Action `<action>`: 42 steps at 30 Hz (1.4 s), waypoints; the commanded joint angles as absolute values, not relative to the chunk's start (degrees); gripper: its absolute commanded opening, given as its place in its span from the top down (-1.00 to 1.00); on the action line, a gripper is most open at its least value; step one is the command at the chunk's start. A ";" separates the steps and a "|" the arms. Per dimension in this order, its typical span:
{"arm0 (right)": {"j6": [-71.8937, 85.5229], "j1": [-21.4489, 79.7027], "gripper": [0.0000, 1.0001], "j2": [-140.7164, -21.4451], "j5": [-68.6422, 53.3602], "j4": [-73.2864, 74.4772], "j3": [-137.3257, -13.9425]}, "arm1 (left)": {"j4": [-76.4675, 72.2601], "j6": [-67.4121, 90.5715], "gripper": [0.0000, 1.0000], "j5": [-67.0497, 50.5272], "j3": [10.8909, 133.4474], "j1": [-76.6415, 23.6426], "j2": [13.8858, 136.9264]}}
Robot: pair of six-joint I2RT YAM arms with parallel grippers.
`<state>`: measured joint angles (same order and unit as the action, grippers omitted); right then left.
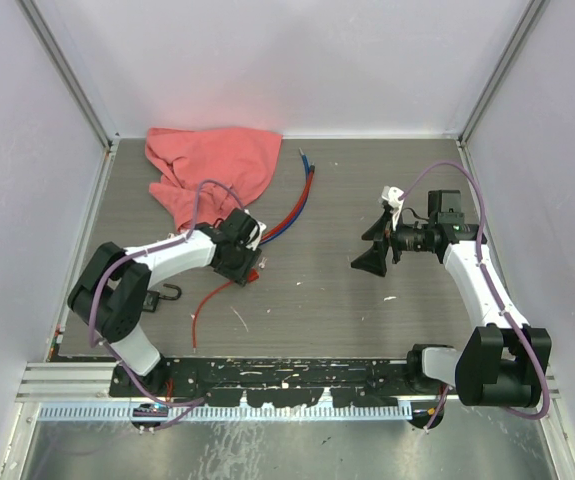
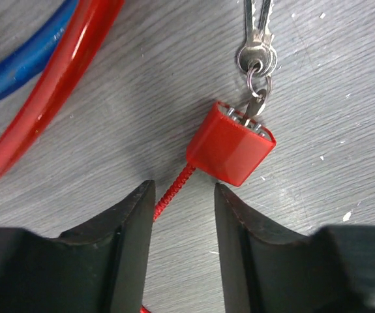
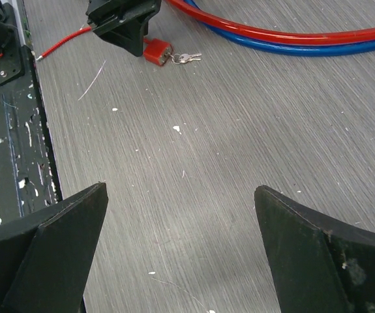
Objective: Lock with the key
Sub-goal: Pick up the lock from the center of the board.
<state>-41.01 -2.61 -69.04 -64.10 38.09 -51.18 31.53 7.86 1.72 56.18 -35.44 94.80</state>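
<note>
My left gripper [image 2: 184, 190] is spread, its black fingers [image 2: 132, 241] apart and gripping nothing; a thin red cable [image 2: 169, 195] runs between them; just beyond the tips the red square padlock body [image 2: 231, 150] lies on the grey wood-grain table [image 2: 344, 130]; a silver key [image 2: 256, 106] sits in its far end, and a ring of spare keys [image 2: 257, 57] trails away from it; a thick red hose [image 2: 50, 98] and a blue hose [image 2: 17, 65] curve nearby; my right gripper [image 3: 180, 195] is spread wide, holding nothing, well apart from the padlock.
</note>
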 commanded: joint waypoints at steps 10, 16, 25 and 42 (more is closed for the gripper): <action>-43.60 -2.39 -1.00 -68.57 -65.55 39.19 -54.03 | 31.92 8.97 0.38 3.19 59.47 -34.99 95.30; -44.11 -2.40 -1.00 -68.52 -65.96 39.87 -54.25 | 32.35 10.21 0.40 1.84 59.85 -35.07 95.80; -44.43 -2.37 -1.00 -68.49 -66.49 40.34 -54.43 | 31.29 12.17 0.48 -0.70 59.41 -35.07 97.29; -44.31 -2.37 -1.00 -68.50 -68.47 40.43 -54.32 | 30.05 13.34 1.00 -1.23 57.74 -35.12 95.28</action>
<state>-43.44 -2.61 -69.04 -65.65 40.82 -52.07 31.92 12.78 -0.36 58.04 -35.22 96.92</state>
